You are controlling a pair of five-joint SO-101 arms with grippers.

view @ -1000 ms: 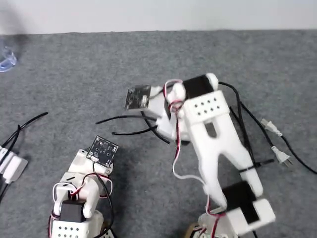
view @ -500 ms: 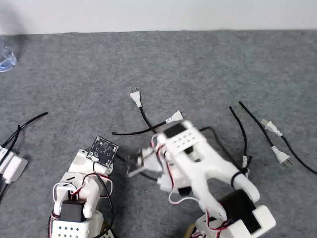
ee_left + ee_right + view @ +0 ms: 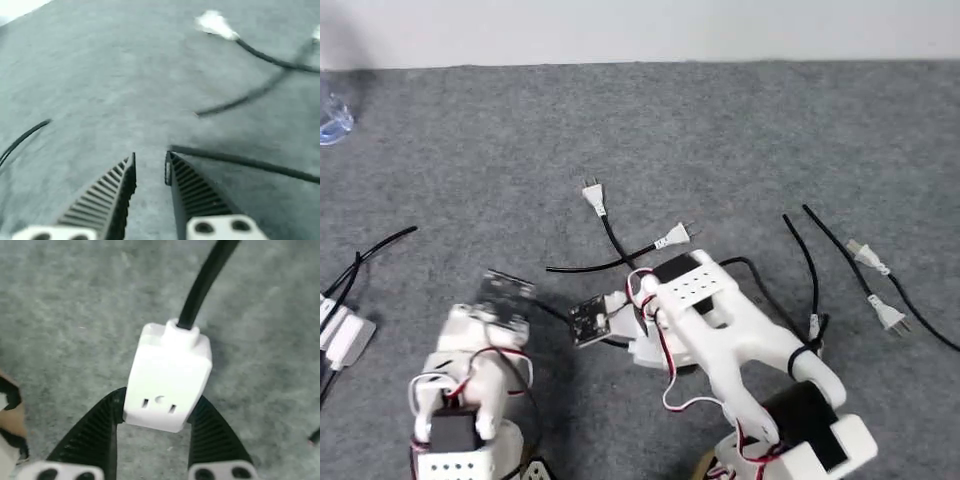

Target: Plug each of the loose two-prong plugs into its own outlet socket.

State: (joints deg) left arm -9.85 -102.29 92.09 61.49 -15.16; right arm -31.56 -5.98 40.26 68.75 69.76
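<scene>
Grey felt table [image 3: 470, 140] runs back to a pale wall, a wide stretch of felt lying between; right gripper [image 3: 159, 402], ribbed black fingers clamped on a boxy white outlet socket [image 3: 167, 370] with two slots and a thick black cord, holds it low over the felt; left gripper [image 3: 150, 159], fingers slightly apart on nothing, hovers beside a black cable [image 3: 240, 160]; a white two-prong plug [image 3: 592, 195] and a second plug [image 3: 672, 236] lie beyond the arms.

This looks like a robotics lab bench. A grey felt-like mat [image 3: 770, 120] runs to a bare white wall [image 3: 640, 30] at the far side. At the near edge, the left arm [image 3: 470, 400] and right arm [image 3: 750, 350] show exposed wires and a bare circuit board [image 3: 588, 320], with short-corded plugs [image 3: 592, 195] lying loose.
</scene>
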